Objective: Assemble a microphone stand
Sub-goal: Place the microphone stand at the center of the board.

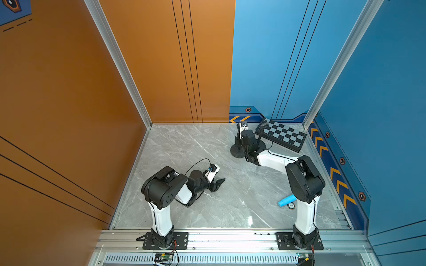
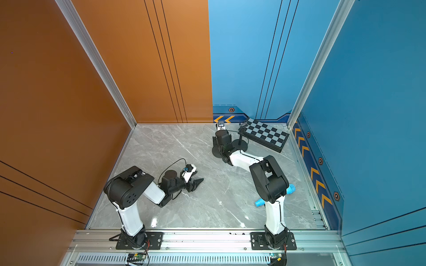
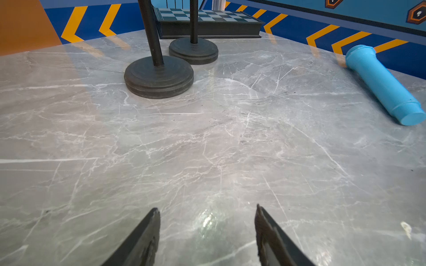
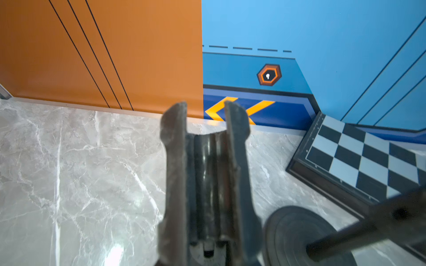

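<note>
I see two black round-based stands (image 3: 159, 76), left end effector (image 3: 207, 211) wide, right wrist view shows right end effector (image 4: 205, 110) clamping dark tube (image 4: 208, 172).

Glossy marble tabletop (image 3: 207, 149), matt black stand (image 3: 159, 78), smooth blue plastic microphone (image 3: 382, 85).

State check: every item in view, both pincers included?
front stand: upright on base, pole gripped.
rear stand: upright, free.
blue microphone: lying on its side, untouched.
chessboard: lying squares-up by back wall.
left pincer: open, empty.
right pincer: shut on front stand's pole.
</note>
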Controlling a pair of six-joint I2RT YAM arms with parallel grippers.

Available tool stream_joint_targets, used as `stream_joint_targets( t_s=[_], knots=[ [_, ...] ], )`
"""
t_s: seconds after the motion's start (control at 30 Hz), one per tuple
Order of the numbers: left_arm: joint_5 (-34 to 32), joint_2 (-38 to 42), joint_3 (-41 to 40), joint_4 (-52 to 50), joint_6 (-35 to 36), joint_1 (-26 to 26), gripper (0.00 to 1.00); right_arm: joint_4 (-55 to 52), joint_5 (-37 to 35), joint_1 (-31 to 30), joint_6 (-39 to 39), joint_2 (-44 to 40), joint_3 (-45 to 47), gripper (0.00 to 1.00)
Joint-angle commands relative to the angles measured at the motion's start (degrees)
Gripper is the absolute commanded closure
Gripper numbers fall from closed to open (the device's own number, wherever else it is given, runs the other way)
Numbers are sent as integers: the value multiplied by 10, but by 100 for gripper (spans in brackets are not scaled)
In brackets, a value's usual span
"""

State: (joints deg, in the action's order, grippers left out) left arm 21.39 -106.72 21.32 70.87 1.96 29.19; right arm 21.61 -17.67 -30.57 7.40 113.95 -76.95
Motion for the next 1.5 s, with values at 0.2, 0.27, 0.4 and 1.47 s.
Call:
stream_joint_targets(
  t_s=[0.2, 0.27, 0.4, 1.47],
  knots=[
    [-9, 3, -8, -1, 4, -5, 33, 24, 33, -3, -23, 6, -25, 95],
    [-8, 1, -8, -1, 3, -5, 33, 22, 35, -3, -33, 8, -24, 95],
    [-12, 6, -11, -1, 2, -5, 33, 22, 36, -3, -37, 20, -20, 95],
    [-117, 137, -43, -17, -33, -9, 2, -32, 167, 2, -47, -275, 232, 0]
  ],
)
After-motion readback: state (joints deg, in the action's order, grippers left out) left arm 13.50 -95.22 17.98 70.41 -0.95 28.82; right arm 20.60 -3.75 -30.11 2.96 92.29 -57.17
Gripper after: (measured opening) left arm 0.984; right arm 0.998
